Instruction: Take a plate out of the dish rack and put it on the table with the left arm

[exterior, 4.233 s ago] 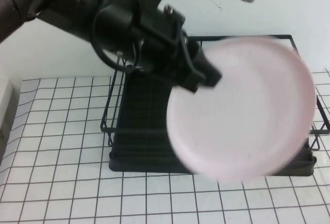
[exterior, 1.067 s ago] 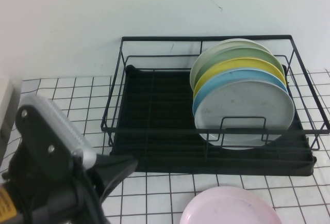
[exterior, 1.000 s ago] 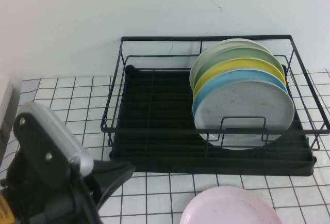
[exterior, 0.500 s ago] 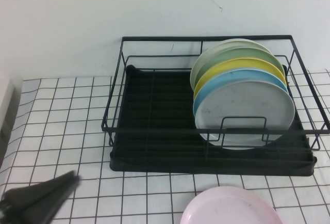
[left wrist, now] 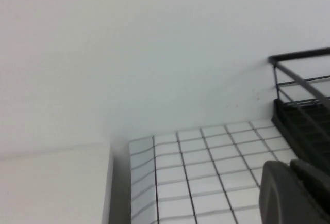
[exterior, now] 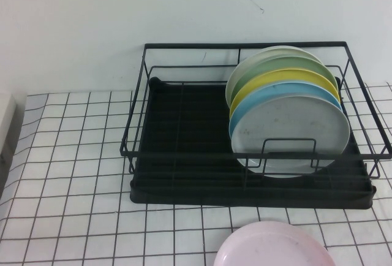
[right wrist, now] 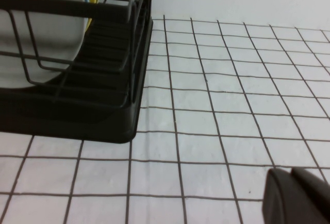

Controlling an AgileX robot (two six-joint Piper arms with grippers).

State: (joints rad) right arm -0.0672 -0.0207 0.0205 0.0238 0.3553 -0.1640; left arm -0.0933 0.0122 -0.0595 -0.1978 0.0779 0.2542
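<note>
Left arm has cleared out of the high view; the round pale pink plate [exterior: 274, 245] lies flat on the white grid-cloth table [exterior: 73, 155], bottom centre-right, just before the black wire dish rack [exterior: 184, 174]. We judge placement done. Left gripper [left wrist: 296, 193] and right gripper [right wrist: 299, 195] show only at the wrist frames' lower right; both claws are shut, empty.

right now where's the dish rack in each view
High view: the dish rack fills the middle and right, behind the pink plate.
Left wrist view: only its corner at the right edge.
Right wrist view: its corner at the left.
Shared landmark: the grid table. Both grippers are off the high view.
</note>
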